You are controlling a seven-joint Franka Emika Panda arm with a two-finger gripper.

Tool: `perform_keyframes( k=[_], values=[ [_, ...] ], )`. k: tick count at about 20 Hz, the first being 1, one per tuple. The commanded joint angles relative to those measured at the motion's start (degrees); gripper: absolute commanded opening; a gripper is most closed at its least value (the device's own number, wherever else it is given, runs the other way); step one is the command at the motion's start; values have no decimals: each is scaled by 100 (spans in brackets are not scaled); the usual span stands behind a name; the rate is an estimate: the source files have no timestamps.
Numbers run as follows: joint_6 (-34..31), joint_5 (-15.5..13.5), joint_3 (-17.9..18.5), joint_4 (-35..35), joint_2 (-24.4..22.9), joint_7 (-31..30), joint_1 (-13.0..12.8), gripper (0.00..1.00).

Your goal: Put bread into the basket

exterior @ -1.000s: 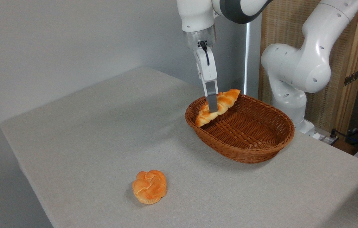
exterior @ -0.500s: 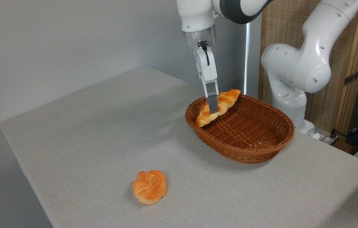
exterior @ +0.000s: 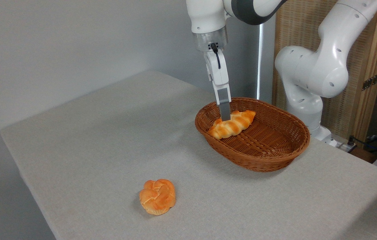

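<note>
Bread [exterior: 232,124] lies inside the basket [exterior: 275,156], at its left end on the woven floor, one tip close to the left wall. Placement looks essentially done. Gripper [exterior: 225,116] hangs right above the loaf's middle; you see only one finger edge-on from this camera, so I cannot tell whether the fingers are spread or clamping the loaf. Loaf looks supported by the basket rather than hanging, which to me suggests it is let go, but confirm that yourself. Left to do, as I judge it: retract the arm upward, clear of the rim. Round bun [exterior: 157,196] sits on the table [exterior: 85,140], well apart; not your target.
</note>
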Motion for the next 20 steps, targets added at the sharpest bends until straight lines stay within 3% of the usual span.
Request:
perform_keyframes(
  k=[1, 6, 12, 15, 20],
  values=[
    [-7, 66, 104, 215, -4, -186, -31, 100],
    [-16, 5, 192, 926, 426, -766, -31, 100],
    [-244, -57, 385, 2762, 1927, -1567, -5, 100],
    [-314, -364, 421, 3571, 2491, -1619, 284, 100],
    [-674, -382, 368, 4705, 3326, -1935, 557, 100]
  ],
)
